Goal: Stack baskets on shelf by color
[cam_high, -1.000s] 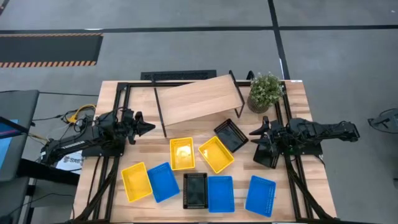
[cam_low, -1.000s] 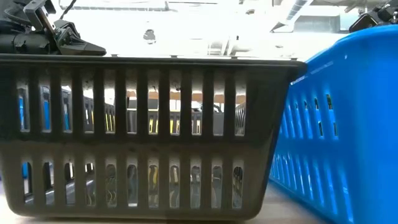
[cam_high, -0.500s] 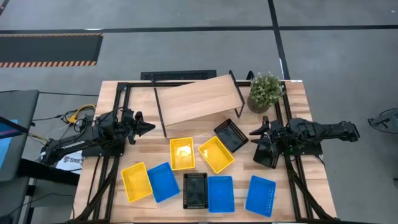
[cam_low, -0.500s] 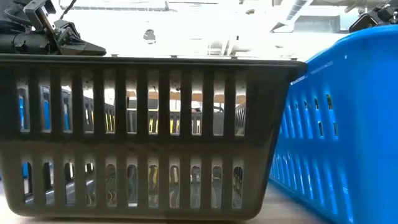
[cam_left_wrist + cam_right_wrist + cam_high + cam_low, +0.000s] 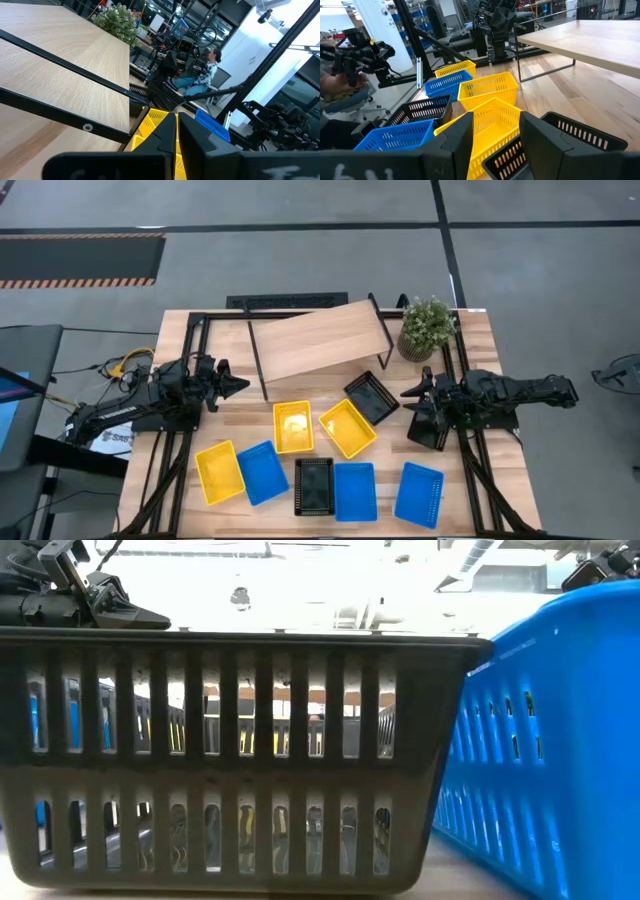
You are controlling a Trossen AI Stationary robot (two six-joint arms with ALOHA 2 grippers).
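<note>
While shelf (image 5: 318,340) sits bare, nine baskets (image 5: 347,428) lie on table (image 5: 480,360).

Baskets (image 5: 292,426): moulded plastic with slotted sides, slight sheen; yellow, blue, black. Shelf (image 5: 318,340): pale wood board, smooth matt finish with fine grain, on thin black metal legs. Worktop (image 5: 480,345): light wood planks, matt, black metal frame. Left tool (image 5: 177,131): dark matt plastic.
</note>
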